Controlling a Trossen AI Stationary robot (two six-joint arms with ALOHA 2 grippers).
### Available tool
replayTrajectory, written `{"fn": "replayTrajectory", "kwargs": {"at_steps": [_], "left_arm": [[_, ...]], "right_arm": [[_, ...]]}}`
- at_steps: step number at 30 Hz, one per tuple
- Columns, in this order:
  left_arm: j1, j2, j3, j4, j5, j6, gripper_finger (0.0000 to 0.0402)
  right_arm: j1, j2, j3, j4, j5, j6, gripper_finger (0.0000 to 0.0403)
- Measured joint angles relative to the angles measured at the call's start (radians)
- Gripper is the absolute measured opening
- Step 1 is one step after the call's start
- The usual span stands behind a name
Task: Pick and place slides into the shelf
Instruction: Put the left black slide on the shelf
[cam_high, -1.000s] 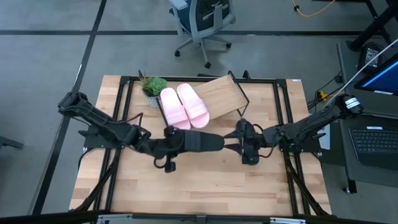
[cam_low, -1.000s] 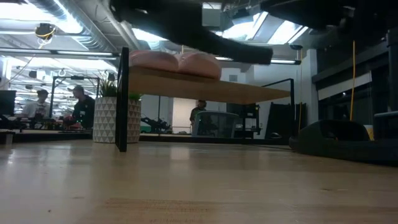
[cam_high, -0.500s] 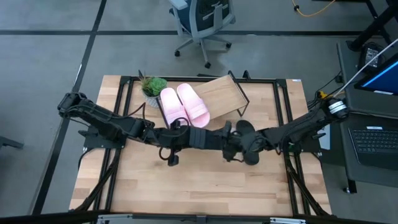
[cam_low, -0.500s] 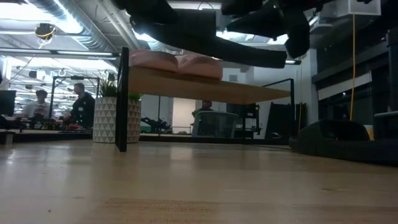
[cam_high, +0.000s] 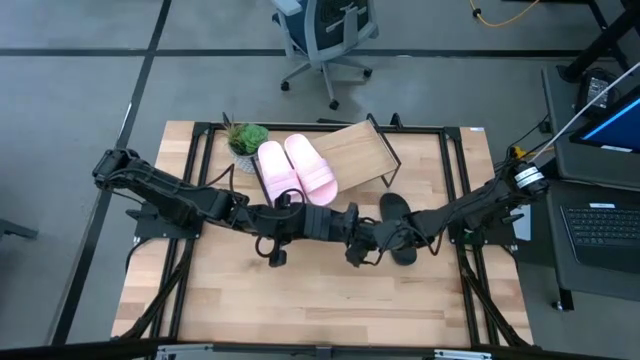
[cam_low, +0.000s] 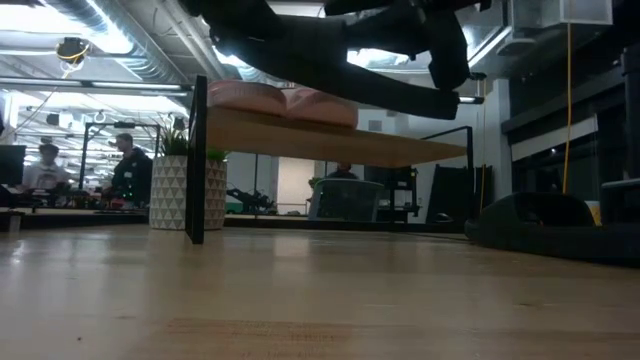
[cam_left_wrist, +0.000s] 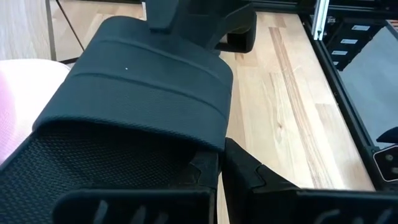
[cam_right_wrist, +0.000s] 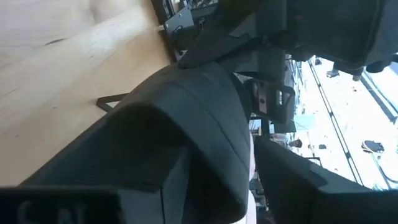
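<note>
A black slide (cam_high: 328, 224) is held in the air at the table's middle by my left gripper (cam_high: 298, 222), which is shut on it. My right gripper (cam_high: 353, 241) reaches in from the right, open. Its fingers stand on either side of that slide's free end (cam_right_wrist: 205, 118), and I see a gap beside one finger. A second black slide (cam_high: 397, 208) lies on the table under the right arm. Two pale pink slides (cam_high: 296, 170) rest side by side on the slanted wooden shelf (cam_high: 362, 150). My left gripper pinches the black slide near one end, at its side edge (cam_left_wrist: 208, 158), between its two fingers (cam_left_wrist: 252, 174). It comes level from the table's left, along the slide. The slide is lifted clear, its strap (cam_left_wrist: 143, 87) and free end pointing toward the right arm.
A small potted plant (cam_high: 245, 139) stands left of the shelf at the far edge. The shelf's black wire frame (cam_low: 197, 160) stands on the table. The near half of the table (cam_high: 320, 300) is bare wood. People sit in the room behind (cam_low: 128, 170).
My right gripper has moved toward the table's left, from beside the lying black slide to the free end of the held one. My left gripper has carried its slide a little to the right and kept it lifted.
</note>
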Motion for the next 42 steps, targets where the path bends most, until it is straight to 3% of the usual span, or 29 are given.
{"fn": "replayTrajectory", "kwargs": {"at_steps": [15, 21, 26, 33, 42], "left_arm": [[-0.001, 0.0, 0.001, 0.007, -0.004, 0.0, 0.0], [-0.001, 0.0, 0.001, 0.007, -0.036, 0.0, 0.0021], [0.0, 0.0, 0.002, 0.016, -0.095, 0.002, 0.0052], [0.0, -0.003, 0.002, 0.017, -0.128, 0.04, 0.0084], [0.0, -0.051, 0.004, 0.017, -0.135, 0.086, 0.0093]], "right_arm": [[0.0, 0.0, 0.001, -0.002, -0.007, 0.025, 0.0016], [0.0, 0.0, 0.0, -0.003, 0.008, 0.053, 0.0015], [0.002, -0.002, 0.0, -0.003, 0.103, 0.059, 0.0014], [0.0, -0.009, 0.0, -0.028, 0.117, 0.088, 0.0014], [0.014, -0.075, 0.0, -0.118, 0.147, 0.163, 0.0014]]}}
